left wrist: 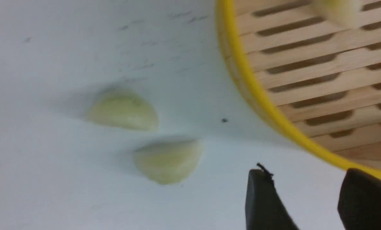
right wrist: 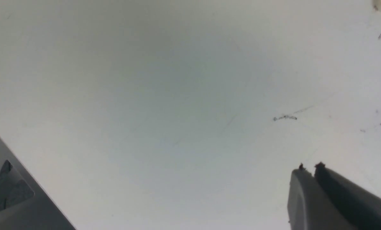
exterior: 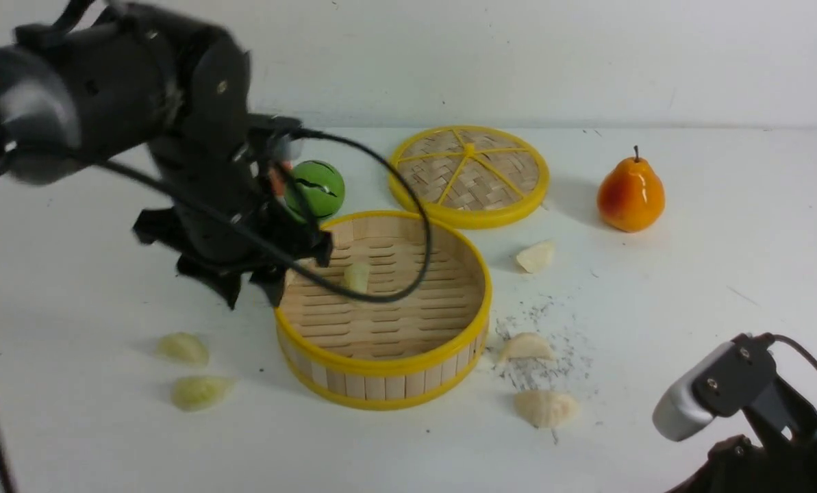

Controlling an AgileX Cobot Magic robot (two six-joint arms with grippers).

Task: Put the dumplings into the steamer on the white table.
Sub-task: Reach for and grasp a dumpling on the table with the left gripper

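The steamer (exterior: 383,368) stands mid-table on the white table (exterior: 723,274), with one pale green dumpling (exterior: 357,276) lying on its slatted floor. My left gripper (exterior: 250,293) hovers open and empty over the steamer's left rim. In the left wrist view its jaws (left wrist: 305,175) stand apart above bare table beside the yellow rim (left wrist: 251,86). Two green dumplings (exterior: 183,348) (exterior: 199,392) lie left of the steamer, seen too in the wrist view (left wrist: 123,110) (left wrist: 168,159). Three cream dumplings (exterior: 535,256) (exterior: 526,346) (exterior: 546,407) lie to its right. My right gripper (right wrist: 310,167) is shut over bare table.
A flat woven yellow-rimmed lid (exterior: 468,174) lies behind the steamer. A green ball (exterior: 316,188) sits behind my left gripper. An orange pear (exterior: 631,195) stands at the back right. Dark specks mark the table right of the steamer. My right arm (exterior: 723,390) rests at the front right corner.
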